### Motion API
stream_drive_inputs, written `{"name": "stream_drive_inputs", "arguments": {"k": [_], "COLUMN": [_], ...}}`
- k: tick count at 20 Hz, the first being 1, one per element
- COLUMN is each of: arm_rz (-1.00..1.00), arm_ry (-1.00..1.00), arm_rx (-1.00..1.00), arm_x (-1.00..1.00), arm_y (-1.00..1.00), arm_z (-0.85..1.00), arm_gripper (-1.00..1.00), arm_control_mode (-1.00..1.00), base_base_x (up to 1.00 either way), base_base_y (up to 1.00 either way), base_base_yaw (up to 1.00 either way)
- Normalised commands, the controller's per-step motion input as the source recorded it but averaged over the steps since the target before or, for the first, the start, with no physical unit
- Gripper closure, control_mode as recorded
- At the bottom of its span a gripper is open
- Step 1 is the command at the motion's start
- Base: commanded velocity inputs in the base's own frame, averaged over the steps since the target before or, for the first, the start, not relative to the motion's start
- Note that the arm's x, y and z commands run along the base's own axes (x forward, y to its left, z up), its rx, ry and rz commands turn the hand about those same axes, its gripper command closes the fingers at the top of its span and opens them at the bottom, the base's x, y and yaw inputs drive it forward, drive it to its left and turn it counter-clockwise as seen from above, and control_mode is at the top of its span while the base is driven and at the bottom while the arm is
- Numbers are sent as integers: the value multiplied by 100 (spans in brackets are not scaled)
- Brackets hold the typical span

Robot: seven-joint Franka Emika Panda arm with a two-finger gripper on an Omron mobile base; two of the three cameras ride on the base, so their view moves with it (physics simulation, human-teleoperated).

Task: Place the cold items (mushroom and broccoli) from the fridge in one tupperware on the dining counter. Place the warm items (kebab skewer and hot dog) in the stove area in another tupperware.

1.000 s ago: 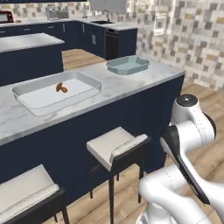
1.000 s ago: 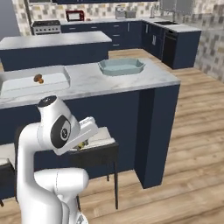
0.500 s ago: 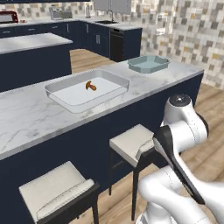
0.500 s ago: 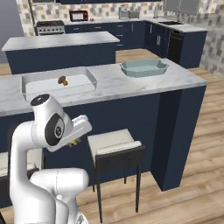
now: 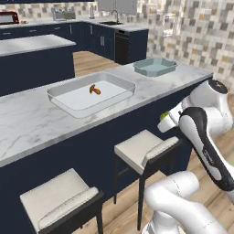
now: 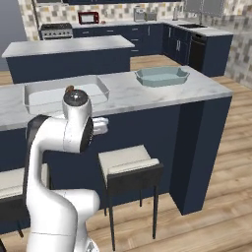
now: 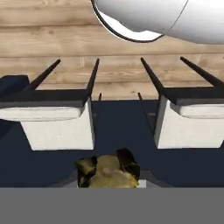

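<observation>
You are carrying the broccoli, a lumpy yellow-green floret (image 7: 108, 173), pinched in the gripper (image 7: 108, 171) with the jaws drawn narrow on it; in the hand view it shows its own dark leafy parts at the sides, and in the left base view a sliver of green (image 5: 162, 116) peeks out beside the folded wrist. The arm is tucked low, in front of the white-cushioned stools (image 5: 145, 147), below the edge of the marble surface (image 5: 27, 119).

The clear rectangular tupperware tray (image 5: 68, 104) stands on that surface with the small brown mushroom (image 5: 95, 89) lying inside it, so this is likely where your load belongs. The pale blue-green scalloped dish (image 5: 155, 66) sits well apart, nearer the surface's far end.

Judge the broccoli as light, knobbly and a little crumbly: the crown gives under pressure, the stalk is firmer. Your grip seems to be across the crown, so avoid squeezing harder, and lift smoothly over the tray wall before letting go.
</observation>
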Motion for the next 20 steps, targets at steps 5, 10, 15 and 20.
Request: {"name": "stream_drive_inputs", "arguments": {"k": [5, 10, 15, 20], "arm_rz": [2, 0, 0, 0], "arm_ry": [-17, -21, -5, 13], "arm_rx": [36, 8, -32, -50], "arm_x": [16, 1, -6, 2], "arm_y": [-20, 43, 100, 77], "arm_z": [90, 91, 90, 65], "arm_gripper": [100, 100, 100, 100], "arm_control_mode": [-100, -100, -100, -100], "base_base_x": [0, 0, 0, 0], "base_base_y": [0, 0, 0, 0], "base_base_yaw": [0, 0, 0, 0]}}
